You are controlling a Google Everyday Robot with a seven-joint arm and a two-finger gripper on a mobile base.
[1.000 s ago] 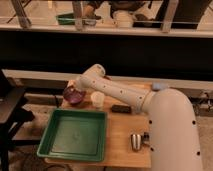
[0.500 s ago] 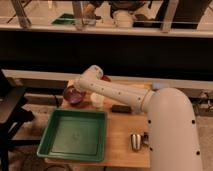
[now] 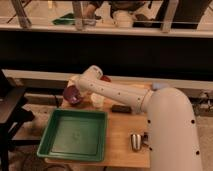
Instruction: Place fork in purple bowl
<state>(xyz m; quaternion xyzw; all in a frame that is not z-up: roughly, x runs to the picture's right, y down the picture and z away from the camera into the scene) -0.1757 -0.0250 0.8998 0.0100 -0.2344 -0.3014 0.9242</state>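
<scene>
The purple bowl (image 3: 73,94) sits at the far left of the wooden table (image 3: 122,135), partly covered by my arm. My gripper (image 3: 76,88) is at the end of the white arm, right over the bowl's far-right rim, mostly hidden by the wrist. The fork does not show; I cannot tell whether it is in the gripper or in the bowl. A white cup (image 3: 97,100) stands just right of the bowl, under the arm.
A large green rectangular tray (image 3: 75,134) fills the table's front left. A dark flat object (image 3: 121,108) lies mid-table. A metal cup (image 3: 136,141) lies near the front right. An orange-red bowl (image 3: 105,78) peeks out behind the arm. A railing runs behind.
The arm's end has shifted only slightly over the purple bowl. My gripper has opened wider.
</scene>
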